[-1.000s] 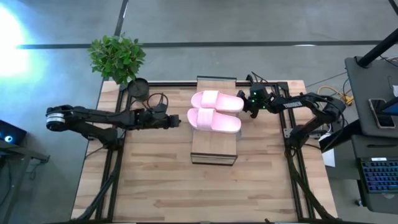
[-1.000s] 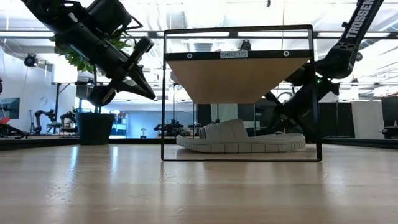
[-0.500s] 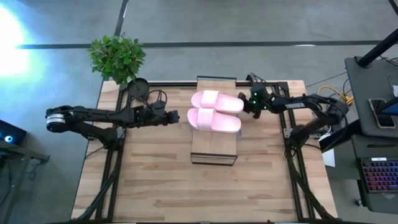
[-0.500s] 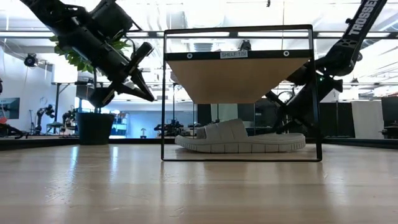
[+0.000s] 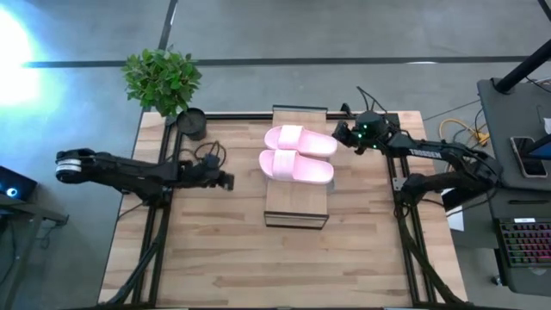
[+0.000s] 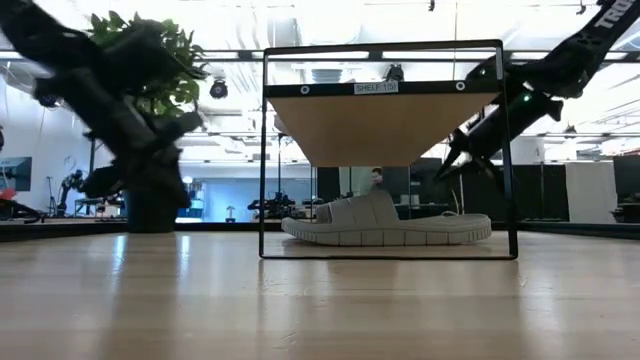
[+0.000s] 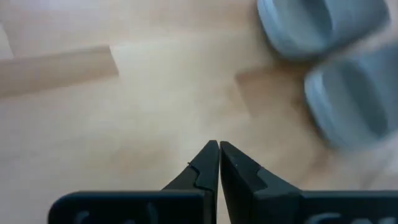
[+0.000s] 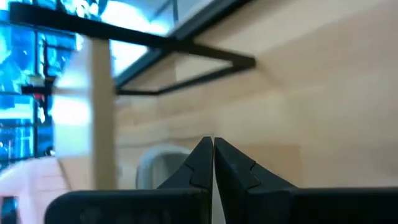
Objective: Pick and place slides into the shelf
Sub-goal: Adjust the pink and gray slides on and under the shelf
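Observation:
Two pale pink slides lie side by side on the shelf's plank top (image 5: 295, 207), one farther back (image 5: 300, 139) and one nearer (image 5: 297, 166). A grey-green slide (image 6: 385, 224) rests sole-down on the table under the shelf; the left wrist view shows two grey-green slides (image 7: 308, 25) (image 7: 354, 99). My left gripper (image 5: 229, 181) (image 7: 218, 148) is shut and empty, left of the shelf. My right gripper (image 5: 341, 133) (image 8: 213, 144) is shut and empty, beside the far pink slide's right end.
A potted plant (image 5: 162, 79) stands at the table's far left corner. The shelf's black frame (image 6: 263, 150) rises at the table's middle. A desk with a keyboard (image 5: 525, 241) stands beyond the right edge. Bare wood (image 5: 258, 267) lies between the shelf and the near edge.
My left gripper has pulled back from the shelf toward the table's left and near edges and has dropped lower. My right gripper has risen and drawn back from the pink slides toward the far right. The slides have stayed where they were.

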{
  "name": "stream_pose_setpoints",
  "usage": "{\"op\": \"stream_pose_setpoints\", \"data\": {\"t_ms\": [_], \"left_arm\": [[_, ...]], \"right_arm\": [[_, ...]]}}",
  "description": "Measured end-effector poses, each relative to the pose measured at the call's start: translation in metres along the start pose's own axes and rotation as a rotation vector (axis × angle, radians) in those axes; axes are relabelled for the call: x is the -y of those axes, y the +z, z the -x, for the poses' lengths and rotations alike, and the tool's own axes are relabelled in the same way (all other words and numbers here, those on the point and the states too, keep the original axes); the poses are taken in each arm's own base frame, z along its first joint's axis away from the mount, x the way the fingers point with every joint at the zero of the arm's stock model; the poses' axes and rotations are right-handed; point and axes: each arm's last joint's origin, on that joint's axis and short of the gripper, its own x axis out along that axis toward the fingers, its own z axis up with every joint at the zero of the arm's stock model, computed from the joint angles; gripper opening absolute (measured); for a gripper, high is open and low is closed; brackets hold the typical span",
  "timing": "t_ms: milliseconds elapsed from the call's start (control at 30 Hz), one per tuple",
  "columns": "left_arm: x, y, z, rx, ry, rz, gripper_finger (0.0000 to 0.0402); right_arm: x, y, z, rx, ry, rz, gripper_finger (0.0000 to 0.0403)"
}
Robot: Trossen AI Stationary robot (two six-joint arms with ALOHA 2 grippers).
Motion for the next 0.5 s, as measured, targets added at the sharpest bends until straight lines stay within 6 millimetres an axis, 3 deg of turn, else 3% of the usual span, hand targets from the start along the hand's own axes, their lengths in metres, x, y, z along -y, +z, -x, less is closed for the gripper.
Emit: {"op": "stream_pose_setpoints", "data": {"t_ms": [133,267,367,500], "left_arm": [[-0.005,-0.014,0.014,-0.014,-0.091,-0.074,0.0000],[0.000,-0.008,0.027,0.119,-0.211,-0.162,0.0000],[-0.009,-0.002,0.028,0.248,-0.126,-0.165,0.0000],[-0.022,-0.001,0.019,0.258,-0.045,-0.129,0.0000]], "right_arm": [[-0.004,0.002,0.006,0.055,0.012,0.031,0.0009],[-0.005,0.003,0.007,0.059,0.016,0.093,0.0009],[-0.005,0.003,0.006,0.068,0.008,0.135,0.0009],[-0.005,0.004,0.006,0.085,-0.002,0.158,0.0009]]}}
